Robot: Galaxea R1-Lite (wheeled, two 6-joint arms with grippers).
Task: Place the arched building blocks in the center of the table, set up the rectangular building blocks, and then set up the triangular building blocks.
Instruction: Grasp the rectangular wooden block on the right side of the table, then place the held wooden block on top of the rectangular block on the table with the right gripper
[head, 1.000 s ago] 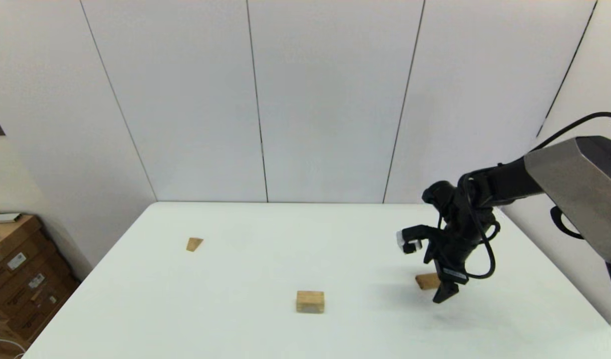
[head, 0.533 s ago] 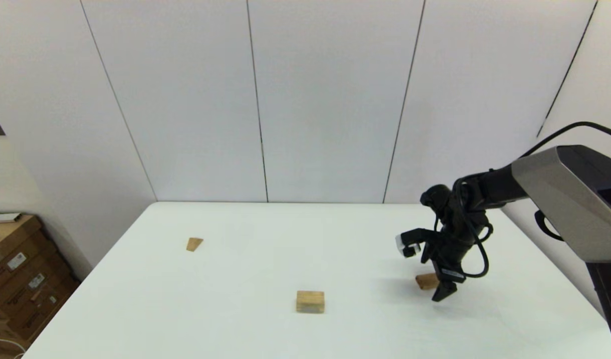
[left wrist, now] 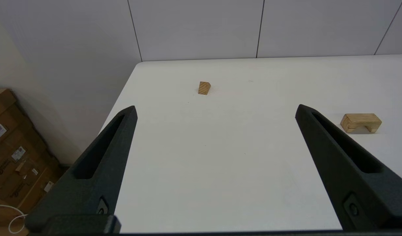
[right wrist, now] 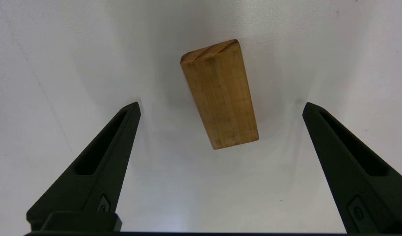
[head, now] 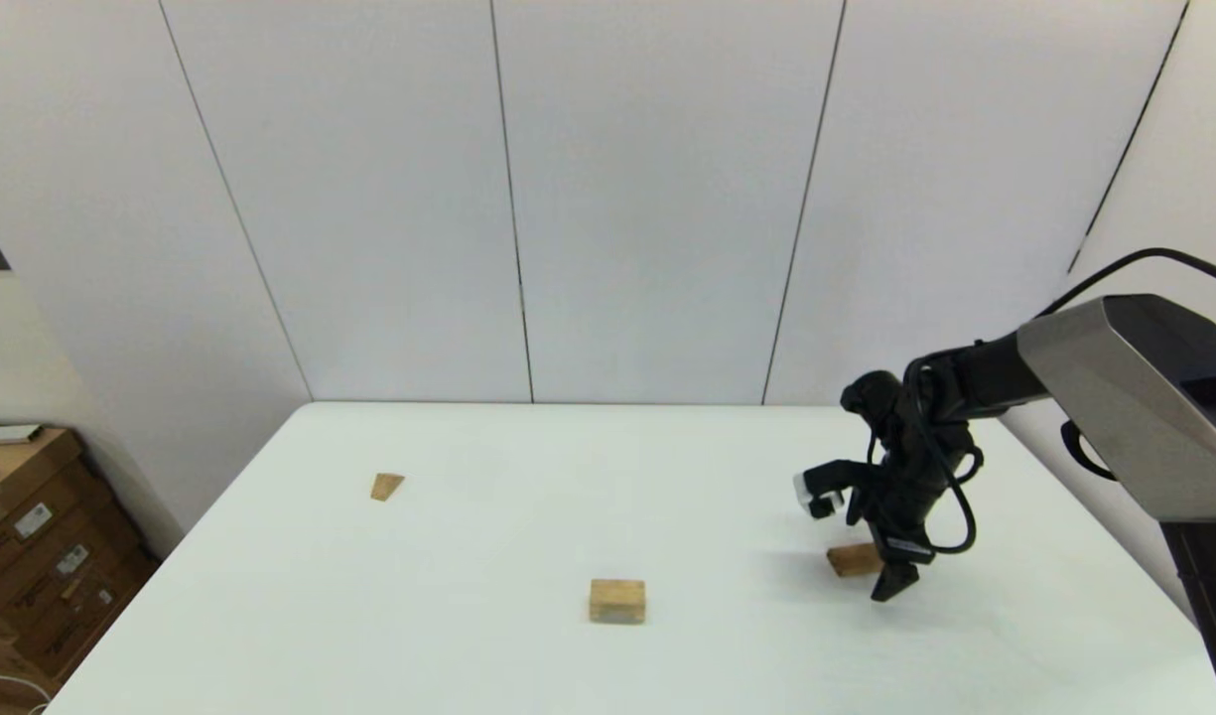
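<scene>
While unlabelled, rectangular building blocks (right wrist: 219, 95) lies flat — right pincer (right wrist: 220, 108) spread.

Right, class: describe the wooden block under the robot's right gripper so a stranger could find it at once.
Start at the white table, on the robot's right side, where the open right gripper hangs. Directly beneath lies the rectangular block, flat and untouched. Unlike the chunky arched block mid-table and the small triangular wedge far left, it is a thin plain slab.

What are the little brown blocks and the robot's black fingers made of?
The rectangular block looks like bare, smooth wood: light brown with grain lines on its end. The triangular block shows striped grain too, and the arched block looks alike. The right gripper has matte black fingers, probably plastic, though I can't be sure.
</scene>
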